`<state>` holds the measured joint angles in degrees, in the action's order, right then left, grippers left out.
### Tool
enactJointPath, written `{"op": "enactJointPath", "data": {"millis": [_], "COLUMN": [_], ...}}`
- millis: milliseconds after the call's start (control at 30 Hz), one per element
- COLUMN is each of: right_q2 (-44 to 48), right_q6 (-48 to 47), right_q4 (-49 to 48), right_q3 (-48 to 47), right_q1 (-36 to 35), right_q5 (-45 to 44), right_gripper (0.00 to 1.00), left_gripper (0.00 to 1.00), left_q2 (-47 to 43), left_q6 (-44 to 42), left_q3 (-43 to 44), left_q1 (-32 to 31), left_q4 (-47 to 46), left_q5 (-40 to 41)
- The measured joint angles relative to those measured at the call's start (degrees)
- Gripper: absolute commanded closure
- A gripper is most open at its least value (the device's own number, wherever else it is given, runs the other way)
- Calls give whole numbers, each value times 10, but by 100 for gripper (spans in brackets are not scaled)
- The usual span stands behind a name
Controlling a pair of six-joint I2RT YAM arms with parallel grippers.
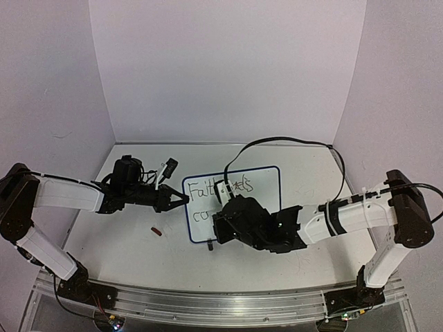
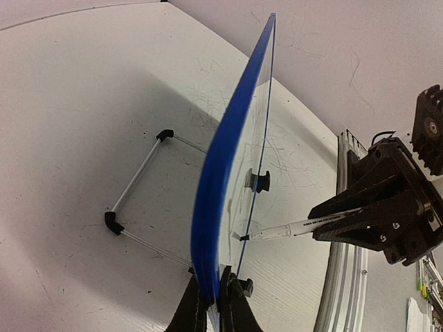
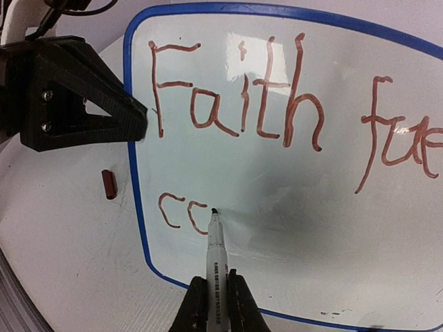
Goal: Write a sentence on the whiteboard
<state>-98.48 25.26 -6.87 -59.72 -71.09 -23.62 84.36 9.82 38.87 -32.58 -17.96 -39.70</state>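
Observation:
The whiteboard (image 1: 266, 188) stands tilted on the table, blue-rimmed. My left gripper (image 1: 181, 200) is shut on its left rim (image 2: 214, 173), jaws pinching the blue edge (image 2: 216, 299). The sentence (image 3: 235, 90) is in reddish-brown strokes: "Faith fue" on the top line, with two c-shaped strokes (image 3: 181, 211) below. My right gripper (image 3: 216, 294) is shut on a white marker (image 3: 216, 252), whose tip touches the board at the second stroke. From the left wrist view the marker (image 2: 291, 228) meets the board's face, with the right gripper (image 2: 325, 216) behind it.
A small red marker cap (image 1: 157, 231) lies on the table left of the board (image 3: 109, 184). The board's wire stand (image 2: 135, 183) reaches out behind it. A black cable (image 1: 277, 140) arches over the back. A metal rail (image 1: 208, 304) runs along the near edge.

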Motion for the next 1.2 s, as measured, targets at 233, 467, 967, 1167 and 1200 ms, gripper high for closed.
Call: {"op": "enactJointPath", "data": {"millis": [233, 467, 967, 1167, 1200], "right_q2": [-7, -5, 35, 25, 25], "right_q6": [-6, -13, -11, -11, -11], "right_q4": [-4, -31, -51, -51, -51], "right_q3": [-8, 4, 49, 40, 40], "right_q1": [0, 1, 13, 13, 13], "right_q5": [6, 19, 14, 14, 14], "right_gripper": [100, 100, 100, 100, 100], "left_gripper": [100, 100, 100, 100, 100], "left_q2": [0, 0, -1, -1, -1], "left_q6": [0, 0, -1, -4, -4], "left_q3": [0, 0, 0, 0, 0], "left_q1": [0, 0, 0, 0, 0], "left_q4": [0, 0, 1, 2, 2], "left_q5": [0, -1, -2, -2, -2]}}
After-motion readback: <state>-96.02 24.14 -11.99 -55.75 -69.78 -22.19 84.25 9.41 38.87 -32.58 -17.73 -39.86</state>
